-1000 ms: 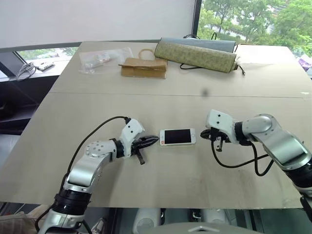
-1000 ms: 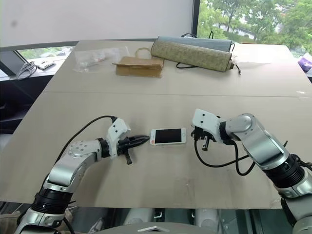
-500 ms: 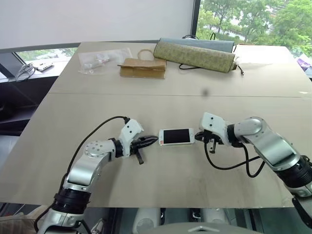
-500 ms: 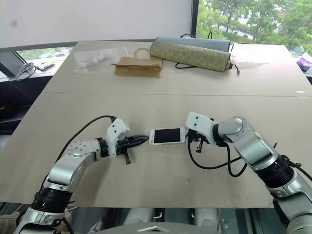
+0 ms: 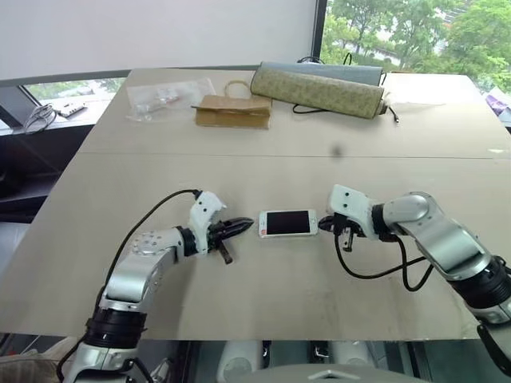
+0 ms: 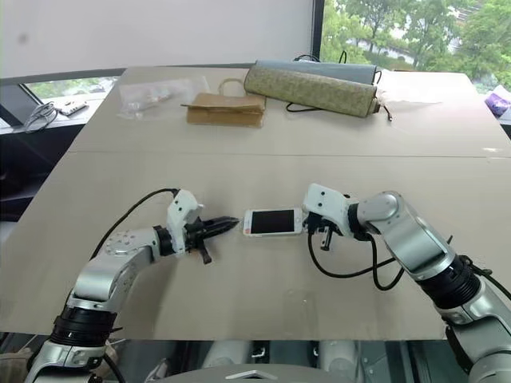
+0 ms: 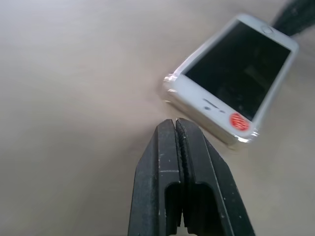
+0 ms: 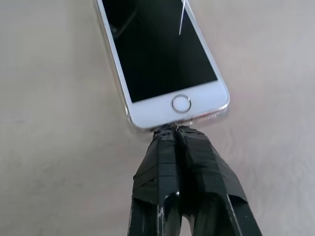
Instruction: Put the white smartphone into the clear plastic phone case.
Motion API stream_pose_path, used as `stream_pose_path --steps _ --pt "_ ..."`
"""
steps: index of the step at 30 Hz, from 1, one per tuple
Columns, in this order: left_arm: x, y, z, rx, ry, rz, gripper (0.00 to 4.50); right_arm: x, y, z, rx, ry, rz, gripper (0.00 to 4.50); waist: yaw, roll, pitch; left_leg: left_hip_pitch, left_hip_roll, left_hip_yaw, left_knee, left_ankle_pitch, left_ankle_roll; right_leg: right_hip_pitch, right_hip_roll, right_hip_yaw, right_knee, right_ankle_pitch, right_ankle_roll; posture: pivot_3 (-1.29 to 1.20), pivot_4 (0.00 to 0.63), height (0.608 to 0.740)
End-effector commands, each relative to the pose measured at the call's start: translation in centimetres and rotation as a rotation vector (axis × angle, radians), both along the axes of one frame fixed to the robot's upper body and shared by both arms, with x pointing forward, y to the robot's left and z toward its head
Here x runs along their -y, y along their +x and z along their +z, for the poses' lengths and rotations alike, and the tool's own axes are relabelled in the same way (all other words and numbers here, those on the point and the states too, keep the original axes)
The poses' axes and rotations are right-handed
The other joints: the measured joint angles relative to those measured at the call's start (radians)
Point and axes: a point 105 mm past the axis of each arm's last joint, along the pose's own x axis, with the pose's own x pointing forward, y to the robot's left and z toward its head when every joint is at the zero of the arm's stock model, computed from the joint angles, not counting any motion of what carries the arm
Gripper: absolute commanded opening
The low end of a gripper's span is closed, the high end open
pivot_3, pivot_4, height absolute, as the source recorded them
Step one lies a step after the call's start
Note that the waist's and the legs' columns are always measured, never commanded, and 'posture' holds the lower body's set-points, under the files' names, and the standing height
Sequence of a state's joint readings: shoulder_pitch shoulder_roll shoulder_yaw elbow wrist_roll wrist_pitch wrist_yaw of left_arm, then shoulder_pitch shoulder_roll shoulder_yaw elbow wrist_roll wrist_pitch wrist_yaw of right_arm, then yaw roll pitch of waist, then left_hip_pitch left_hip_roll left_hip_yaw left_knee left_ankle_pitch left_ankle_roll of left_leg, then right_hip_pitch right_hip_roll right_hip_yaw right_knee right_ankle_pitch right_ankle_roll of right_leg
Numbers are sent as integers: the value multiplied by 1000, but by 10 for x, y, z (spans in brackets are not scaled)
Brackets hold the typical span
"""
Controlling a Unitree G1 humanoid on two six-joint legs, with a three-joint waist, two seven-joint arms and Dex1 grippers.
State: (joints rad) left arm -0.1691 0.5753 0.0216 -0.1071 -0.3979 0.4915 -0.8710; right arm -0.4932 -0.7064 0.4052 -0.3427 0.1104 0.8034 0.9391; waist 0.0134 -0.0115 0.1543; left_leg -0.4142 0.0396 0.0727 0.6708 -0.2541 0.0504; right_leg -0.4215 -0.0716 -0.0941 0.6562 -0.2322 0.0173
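Observation:
The white smartphone (image 5: 287, 223) lies flat, screen up, near the middle of the table. A thin transparent rim, the clear plastic phone case (image 7: 171, 86), shows around its edges. My left gripper (image 5: 246, 226) is shut and empty. It points at the phone's left end across a small gap, which shows best in the left wrist view, where the fingertips (image 7: 175, 124) stop short of the phone (image 7: 236, 73). My right gripper (image 5: 326, 227) is also shut. Its tip (image 8: 170, 129) touches the end of the phone (image 8: 157, 54) that has the home button.
A brown paper bag (image 5: 234, 110), a crinkled clear plastic bag (image 5: 164, 97) and two rolled mats (image 5: 319, 88) with a black cable lie along the far side of the table (image 5: 239, 303). The near table edge runs just below both arms.
My right gripper has closed the small gap and now meets the phone's right end. My left arm has drawn back slightly to the left, and the phone has stayed in place.

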Motion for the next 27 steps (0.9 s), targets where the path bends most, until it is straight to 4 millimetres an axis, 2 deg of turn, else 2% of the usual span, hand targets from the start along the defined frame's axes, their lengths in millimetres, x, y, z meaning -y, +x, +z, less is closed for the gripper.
stream_pose_path --steps 1,7,12,21,27 --pt "3 1 26 70 -70 -40 41 9 3 19 65 58 -32 0 2 -1 0 0 0 0 0 0 0 0 0 0 0 0 0 0 150 740" --pt "27 -6 35 77 -72 -192 41 21 4 27 90 122 -75 0 1 -1 1 0 -1 1 0 0 0 0 0 0 -2 0 0 0 150 740" --pt "48 -3 22 78 -2 -302 41 19 3 30 118 137 -75 0 1 -1 1 0 -1 1 0 0 0 0 1 0 0 0 0 0 150 740" --pt "61 8 2 73 68 -385 41 8 2 25 134 145 -54 0 0 -1 1 0 -1 2 0 0 0 0 1 -1 -1 0 0 0 150 740" --pt "64 6 -8 49 89 -403 41 -4 3 28 117 200 -38 0 0 -1 1 0 -1 2 0 0 0 0 1 -1 0 0 0 0 150 740"
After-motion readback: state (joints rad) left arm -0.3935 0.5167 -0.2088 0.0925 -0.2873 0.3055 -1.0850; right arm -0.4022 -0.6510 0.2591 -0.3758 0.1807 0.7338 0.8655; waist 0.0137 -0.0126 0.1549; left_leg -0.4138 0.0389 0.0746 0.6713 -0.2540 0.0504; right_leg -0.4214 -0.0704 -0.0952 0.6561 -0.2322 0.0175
